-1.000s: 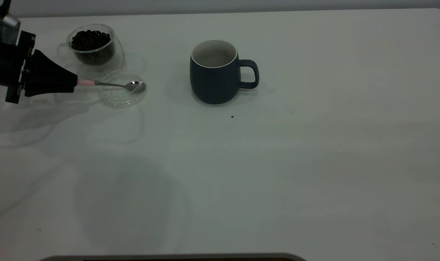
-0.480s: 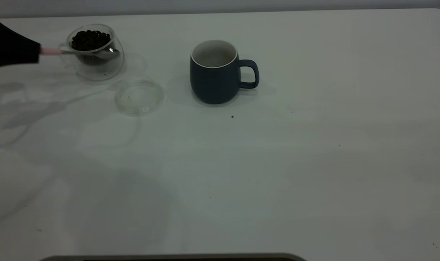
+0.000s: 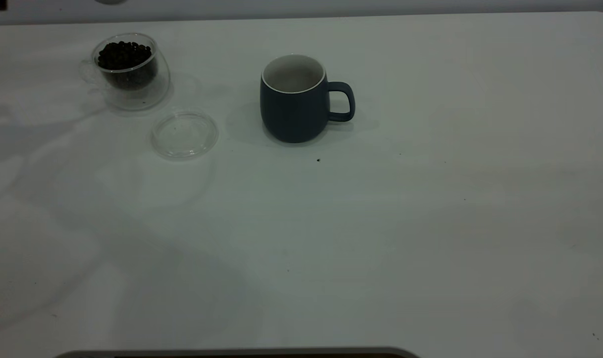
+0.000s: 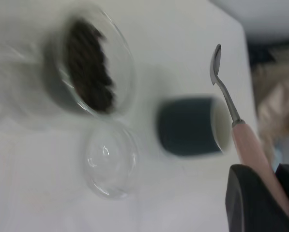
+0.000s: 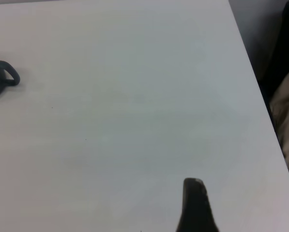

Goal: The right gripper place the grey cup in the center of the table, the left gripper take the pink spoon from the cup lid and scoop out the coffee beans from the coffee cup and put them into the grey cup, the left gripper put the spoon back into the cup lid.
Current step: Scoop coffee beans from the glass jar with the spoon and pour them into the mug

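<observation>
gripping pink spoon (image 4: 248, 145) by its handle, left gripper (image 4: 260, 203) holds it; light, stiff, slippery; right gripper (image 5: 195, 208) fingers unclear.

The table (image 3: 381, 238) carries the grey cup (image 3: 294, 107), the coffee cup (image 3: 129, 69), seemingly the cup lid (image 3: 184, 134).

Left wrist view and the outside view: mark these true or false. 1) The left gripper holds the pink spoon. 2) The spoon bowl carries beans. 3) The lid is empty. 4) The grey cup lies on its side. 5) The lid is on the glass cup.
1) True: the left gripper grips the pink spoon by its handle.
2) False: its bowl looks empty.
3) True: the lid holds nothing.
4) False: the grey cup stands upright.
5) False: the lid lies on the table beside the glass cup, which holds the beans.
</observation>
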{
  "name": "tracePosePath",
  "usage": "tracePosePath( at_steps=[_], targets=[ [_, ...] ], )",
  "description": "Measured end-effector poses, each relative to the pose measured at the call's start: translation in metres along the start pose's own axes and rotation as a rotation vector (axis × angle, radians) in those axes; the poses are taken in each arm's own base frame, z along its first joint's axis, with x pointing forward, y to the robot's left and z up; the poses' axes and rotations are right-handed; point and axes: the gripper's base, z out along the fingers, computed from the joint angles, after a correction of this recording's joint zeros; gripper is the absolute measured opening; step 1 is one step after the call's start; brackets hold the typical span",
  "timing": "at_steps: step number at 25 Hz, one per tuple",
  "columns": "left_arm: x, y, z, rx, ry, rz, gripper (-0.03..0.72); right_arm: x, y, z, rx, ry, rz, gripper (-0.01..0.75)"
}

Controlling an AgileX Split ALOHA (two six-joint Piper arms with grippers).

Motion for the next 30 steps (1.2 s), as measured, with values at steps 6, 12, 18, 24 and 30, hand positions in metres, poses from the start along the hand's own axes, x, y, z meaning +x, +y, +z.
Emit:
tracePosePath(
  at_steps=[6, 12, 18, 24, 30],
  targets=[
    [-0.005, 0.015, 0.0, -0.158, -0.056, 0.0, 0.135, 0.0, 0.0, 0.0, -0.001, 0.0, 0.0, 0.565],
    [0.003, 0.037, 0.011, -0.181, -0.039, -0.045, 0.135, 0.0, 0.0, 0.0, -0.001, 0.0, 0.0, 0.565],
    [0.016, 0.056, 0.027, -0.149, 0.01, -0.102, 0.135, 0.0, 0.0, 0.0, -0.001, 0.0, 0.0, 0.565],
    [0.022, 0.059, 0.04, -0.125, 0.039, -0.122, 0.135, 0.0, 0.0, 0.0, -0.001, 0.0, 0.0, 0.565],
    [0.023, 0.058, 0.051, -0.129, 0.039, -0.127, 0.135, 0.0, 0.0, 0.0, -0.001, 0.0, 0.0, 0.565]
  ],
)
